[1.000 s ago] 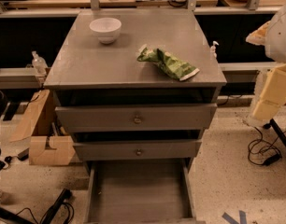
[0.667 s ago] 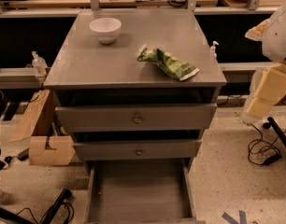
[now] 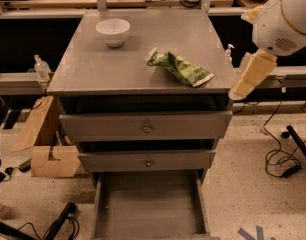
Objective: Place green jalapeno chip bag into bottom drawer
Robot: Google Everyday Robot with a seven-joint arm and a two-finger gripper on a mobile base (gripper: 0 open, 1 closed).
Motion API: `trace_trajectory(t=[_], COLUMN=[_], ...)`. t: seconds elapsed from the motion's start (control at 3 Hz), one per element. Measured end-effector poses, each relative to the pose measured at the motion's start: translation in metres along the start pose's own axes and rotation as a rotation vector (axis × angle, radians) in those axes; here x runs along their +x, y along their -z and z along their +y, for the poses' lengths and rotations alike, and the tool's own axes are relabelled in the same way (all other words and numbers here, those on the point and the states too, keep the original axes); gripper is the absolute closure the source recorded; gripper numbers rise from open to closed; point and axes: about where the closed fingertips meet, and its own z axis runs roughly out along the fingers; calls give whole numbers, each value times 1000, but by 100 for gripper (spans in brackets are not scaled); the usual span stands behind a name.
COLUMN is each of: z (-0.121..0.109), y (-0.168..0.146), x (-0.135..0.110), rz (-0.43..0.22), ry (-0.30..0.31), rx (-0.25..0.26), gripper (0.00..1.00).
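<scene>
The green jalapeno chip bag [image 3: 180, 68] lies on the grey cabinet top [image 3: 113, 66], right of centre, near the front edge. The bottom drawer [image 3: 148, 209] is pulled open at floor level and its flat grey floor is bare. Of my arm I see only the white gripper body and its cream fingers [image 3: 252, 75], right of the cabinet's front right corner, apart from the bag. The gripper itself is in view.
A white bowl [image 3: 113, 31] stands at the back left of the cabinet top. The two upper drawers with small knobs [image 3: 147, 129] stand slightly open. A cardboard box [image 3: 43, 151] sits on the floor at left. Cables [image 3: 280, 159] lie on the floor at right.
My arm has moved left, closer to the cabinet's right side. The bag, the bowl and the drawers have not moved.
</scene>
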Motion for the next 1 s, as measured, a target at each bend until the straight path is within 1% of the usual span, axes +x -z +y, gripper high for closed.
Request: trace_trajectory(t=[0.33, 0.67, 1.0], z=[-29, -48, -48], y=[-30, -58, -58], x=[-12, -15, -16], rz=[-71, -126, -126], ry=[16, -16, -17], rx=[24, 26, 24], gripper=[0, 0, 0])
